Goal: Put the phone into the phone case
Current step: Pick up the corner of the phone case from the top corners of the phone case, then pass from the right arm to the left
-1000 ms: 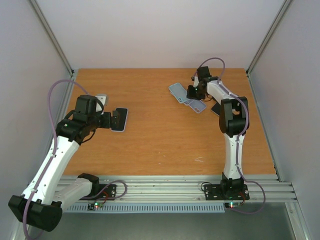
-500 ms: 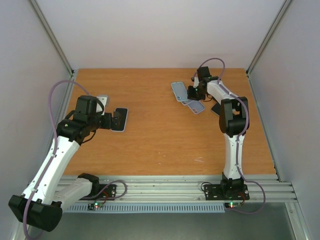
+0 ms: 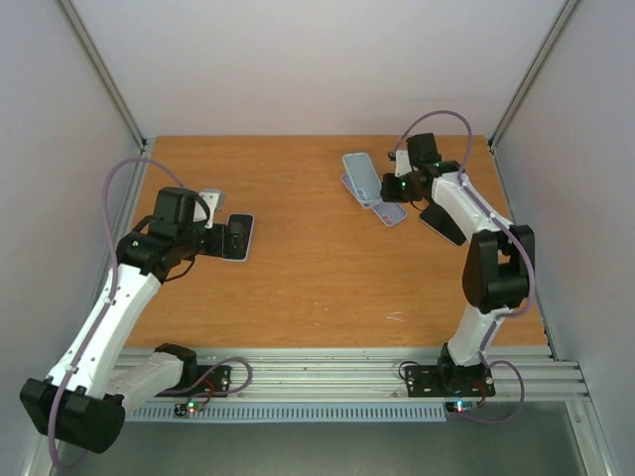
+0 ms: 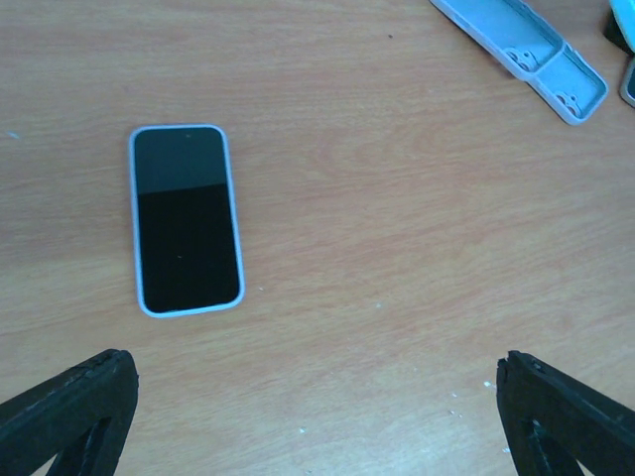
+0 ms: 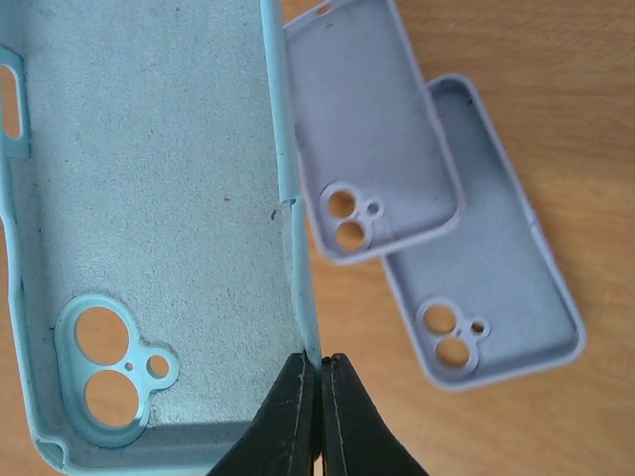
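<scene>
Wood-grain tabletop, orange-brown. Phone (image 4: 187, 220) lies flat and screen up on the left side, black glass with a pale rounded rim, near the left gripper (image 4: 313, 375), whose jaws are spread wide. The light blue case (image 5: 149, 218) is empty, matte inside, and pinched by its side wall in the right gripper (image 5: 319, 382). Just beside it, one empty lavender case (image 5: 372, 129) overlaps a second lavender case (image 5: 486, 258).

phone (image 4: 187, 220) left on table (image 3: 317, 288); cases (image 3: 390, 210) far right
</scene>
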Robot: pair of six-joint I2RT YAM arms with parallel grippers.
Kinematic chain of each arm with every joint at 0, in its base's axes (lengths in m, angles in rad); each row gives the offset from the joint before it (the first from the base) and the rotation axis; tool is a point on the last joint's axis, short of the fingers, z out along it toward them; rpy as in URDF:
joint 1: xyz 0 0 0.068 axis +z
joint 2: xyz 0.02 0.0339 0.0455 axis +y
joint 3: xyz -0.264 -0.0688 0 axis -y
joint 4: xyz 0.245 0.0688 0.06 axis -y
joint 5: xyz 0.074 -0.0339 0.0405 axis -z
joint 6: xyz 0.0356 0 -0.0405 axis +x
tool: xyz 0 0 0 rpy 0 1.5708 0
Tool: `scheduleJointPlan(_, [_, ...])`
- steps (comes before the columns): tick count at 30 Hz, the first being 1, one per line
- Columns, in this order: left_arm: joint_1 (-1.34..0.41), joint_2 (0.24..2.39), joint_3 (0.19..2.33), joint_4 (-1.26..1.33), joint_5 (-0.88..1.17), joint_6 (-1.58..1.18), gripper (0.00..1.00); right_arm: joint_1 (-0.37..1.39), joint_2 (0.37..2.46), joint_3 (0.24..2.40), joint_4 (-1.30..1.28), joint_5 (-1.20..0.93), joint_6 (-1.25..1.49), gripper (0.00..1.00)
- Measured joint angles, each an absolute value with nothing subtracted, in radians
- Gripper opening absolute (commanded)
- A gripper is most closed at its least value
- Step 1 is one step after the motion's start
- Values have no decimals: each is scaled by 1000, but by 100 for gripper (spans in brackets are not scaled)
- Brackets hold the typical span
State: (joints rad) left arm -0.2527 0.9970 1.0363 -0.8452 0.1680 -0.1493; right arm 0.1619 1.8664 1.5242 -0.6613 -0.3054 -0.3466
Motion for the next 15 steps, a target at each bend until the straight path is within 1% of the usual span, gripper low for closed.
scheduleJointPlan(5, [-253,1061,1075,-857,235,-160,99,210,1707,1386,-654,-307,-388,1])
scheduleJointPlan(10, [-253,1079,1122,-862,293,-184,99,289,1540,1280,-662,-304,-429,1])
scheduleJointPlan(15, [-253,1101,1162,-882,373,-200,98,420,1392,1213,-662,-264,-488,1])
